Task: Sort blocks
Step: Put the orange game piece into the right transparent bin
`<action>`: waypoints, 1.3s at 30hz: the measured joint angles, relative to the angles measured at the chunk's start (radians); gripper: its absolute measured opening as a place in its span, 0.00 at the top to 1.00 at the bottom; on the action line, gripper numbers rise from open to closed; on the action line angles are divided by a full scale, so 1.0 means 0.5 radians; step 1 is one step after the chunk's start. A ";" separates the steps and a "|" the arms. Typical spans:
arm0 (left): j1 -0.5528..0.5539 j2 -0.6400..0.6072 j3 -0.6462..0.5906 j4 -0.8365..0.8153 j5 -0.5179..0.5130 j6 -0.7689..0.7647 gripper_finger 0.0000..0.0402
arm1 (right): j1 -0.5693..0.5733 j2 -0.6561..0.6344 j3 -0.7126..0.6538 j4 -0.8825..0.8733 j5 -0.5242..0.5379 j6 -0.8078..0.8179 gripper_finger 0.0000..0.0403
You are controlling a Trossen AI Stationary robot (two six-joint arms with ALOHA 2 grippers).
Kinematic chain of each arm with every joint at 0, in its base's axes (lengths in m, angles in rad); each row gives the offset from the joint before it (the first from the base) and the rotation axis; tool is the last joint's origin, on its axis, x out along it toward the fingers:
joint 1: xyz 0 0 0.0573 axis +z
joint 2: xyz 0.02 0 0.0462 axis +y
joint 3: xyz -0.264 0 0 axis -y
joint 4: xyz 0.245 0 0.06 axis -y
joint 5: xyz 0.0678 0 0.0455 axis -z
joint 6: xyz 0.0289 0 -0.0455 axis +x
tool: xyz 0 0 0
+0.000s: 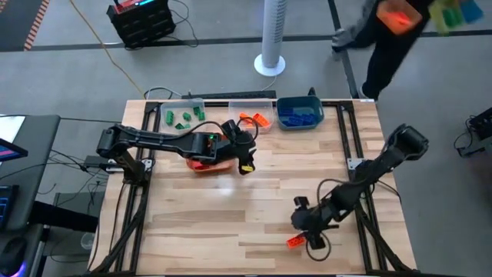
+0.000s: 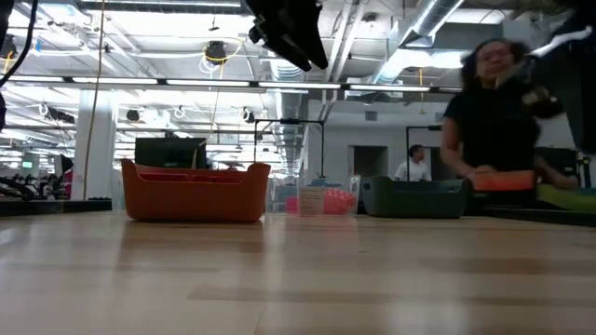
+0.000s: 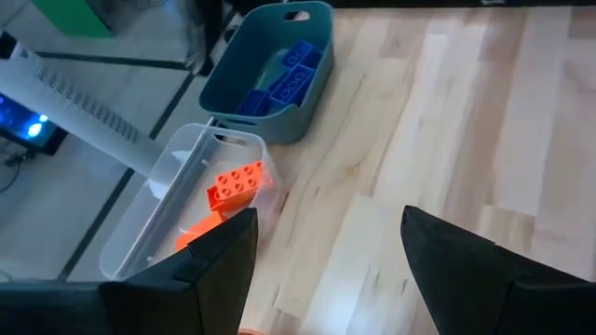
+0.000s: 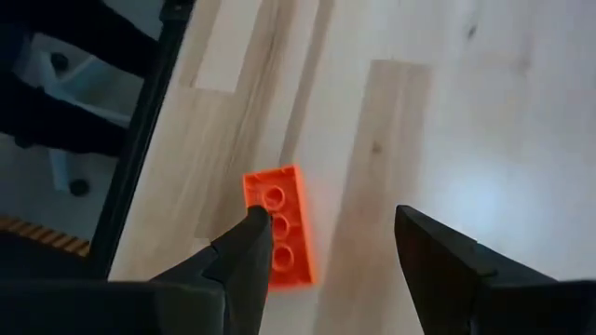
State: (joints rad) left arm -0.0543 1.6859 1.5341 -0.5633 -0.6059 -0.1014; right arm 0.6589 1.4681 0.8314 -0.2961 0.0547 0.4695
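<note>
Along the far edge of the pale wooden slatted table (image 1: pixel 231 208) we see three bins in a row. At the left of the row, a clear plastic bin (image 1: pixel 182 115) holds several small green studded bricks (image 1: pixel 184 117). Next, a second clear plastic bin (image 3: pixel 177 209) holds orange studded bricks (image 3: pixel 237 183). At the right of the row, a teal plastic bin (image 3: pixel 279 70) holds blue studded bricks (image 3: pixel 284 79).

Nearer the table's middle and left of centre, an orange plastic bin (image 2: pixel 194 191) stands in front of the clear bins, partly covered in the high view by our left arm. Our left gripper (image 1: pixel 246 158) hangs above the table just beside the right end of this orange bin; in the left wrist view its two dark fingers (image 3: pixel 223 256) stand wide apart with nothing between them, over bare wood near the bin of orange bricks.

Toward the table's near right corner, a single orange studded brick (image 4: pixel 279 237) lies flat on the wood, close to the near edge. Our right gripper (image 1: pixel 311 231) is low over it, its claw spread wide; in the right wrist view one finger (image 4: pixel 247 251) overlaps the brick's edge while the other stands well clear, and we cannot tell whether that finger touches the brick.

Beyond the table's far right corner a person in dark clothes (image 2: pixel 494 121) is carrying coloured bins.
</note>
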 joint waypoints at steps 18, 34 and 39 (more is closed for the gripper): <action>0.059 0.002 0.000 -0.006 0.050 -0.085 0.35 | 0.247 0.530 0.195 0.050 0.154 -0.074 0.38; 0.137 0.002 0.000 -0.058 0.162 -0.084 0.35 | 0.261 0.595 0.197 -0.016 0.212 -0.125 0.69; 0.174 0.002 0.000 -0.033 0.182 -0.069 0.35 | 0.249 0.518 0.191 -0.109 0.192 -0.116 0.72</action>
State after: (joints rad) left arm 0.0329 1.6867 1.5341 -0.5797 -0.5148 -0.1358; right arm 0.7832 1.7272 0.9267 -0.3504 0.1508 0.4115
